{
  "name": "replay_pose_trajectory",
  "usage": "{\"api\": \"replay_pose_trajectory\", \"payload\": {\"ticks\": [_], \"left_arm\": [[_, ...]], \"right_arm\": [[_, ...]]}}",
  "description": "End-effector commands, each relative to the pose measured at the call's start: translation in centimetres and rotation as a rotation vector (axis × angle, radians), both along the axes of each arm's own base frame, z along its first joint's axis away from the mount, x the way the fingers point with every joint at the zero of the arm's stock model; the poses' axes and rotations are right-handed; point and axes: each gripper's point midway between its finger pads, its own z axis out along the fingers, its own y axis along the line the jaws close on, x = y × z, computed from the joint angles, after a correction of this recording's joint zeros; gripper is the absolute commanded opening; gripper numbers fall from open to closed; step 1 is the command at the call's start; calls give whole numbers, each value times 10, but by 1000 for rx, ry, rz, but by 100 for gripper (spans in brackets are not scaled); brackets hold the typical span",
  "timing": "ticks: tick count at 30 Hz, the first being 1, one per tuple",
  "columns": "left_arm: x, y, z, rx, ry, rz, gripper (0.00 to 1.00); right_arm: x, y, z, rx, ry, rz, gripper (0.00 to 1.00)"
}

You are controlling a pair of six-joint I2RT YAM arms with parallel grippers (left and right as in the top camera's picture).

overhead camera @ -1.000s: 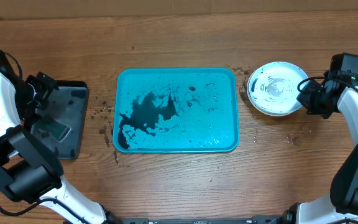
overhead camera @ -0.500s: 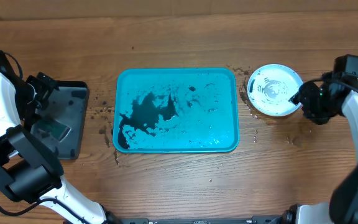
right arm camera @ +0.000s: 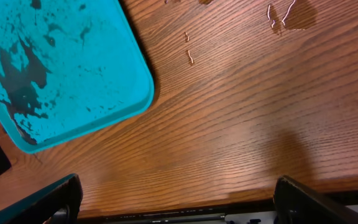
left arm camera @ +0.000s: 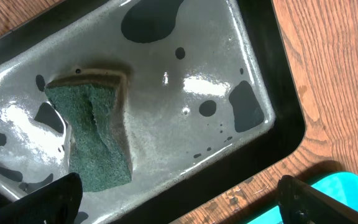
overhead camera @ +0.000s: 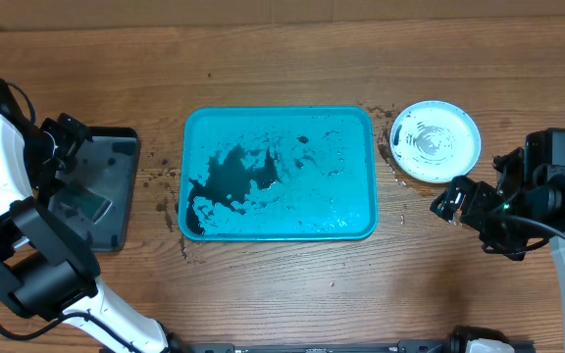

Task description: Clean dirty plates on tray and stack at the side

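Observation:
The turquoise tray (overhead camera: pixel 279 173) lies mid-table, bare of plates and smeared with black; its corner shows in the right wrist view (right arm camera: pixel 55 74). A white plate (overhead camera: pixel 436 141) with dark smears rests on the wood just right of the tray. My right gripper (overhead camera: pixel 446 204) hangs open in front of that plate, apart from it; in its wrist view the right gripper (right arm camera: pixel 179 202) has only bare wood between its fingers. At the table's left end my left gripper (overhead camera: pixel 67 157) hovers open over a black tray (left arm camera: pixel 272 93), and the left gripper (left arm camera: pixel 179 205) holds nothing.
In the wet black tray lies a green sponge (left arm camera: pixel 95 140). Black specks dot the wood around the turquoise tray's left side (overhead camera: pixel 165 181), and water drops (right arm camera: pixel 284 18) sit near the plate. The table's front edge (right arm camera: pixel 185 208) is close under the right gripper.
My right gripper opened, let go of the white plate and drew back toward the table's front. The plate stayed down right of the tray. The left arm has not moved.

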Motion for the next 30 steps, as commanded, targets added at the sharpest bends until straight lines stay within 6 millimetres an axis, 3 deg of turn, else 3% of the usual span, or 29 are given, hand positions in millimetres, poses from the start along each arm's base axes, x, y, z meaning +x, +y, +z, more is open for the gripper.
{"api": "replay_pose_trajectory", "payload": {"ticks": [1, 8, 13, 17, 22, 25, 30], "left_arm": [[3, 3, 6, 7, -19, -12, 100], [3, 3, 6, 7, -18, -12, 100], [3, 3, 6, 7, -19, -12, 100], [3, 3, 6, 7, -19, -12, 100], [3, 3, 6, 7, -19, -12, 100], [3, 3, 6, 7, -19, -12, 100], [3, 3, 6, 7, -19, -12, 100]], "right_arm": [[-1, 1, -1, 0, 3, 12, 100], [-23, -5, -6, -39, 98, 5, 100], [-20, -7, -6, -51, 83, 4, 100], [5, -9, 1, -77, -134, 5, 100], [7, 6, 19, -53, -524, 70, 100], [3, 30, 36, -65, -842, 303, 100], [-1, 34, 28, -97, -983, 339, 100]]}}
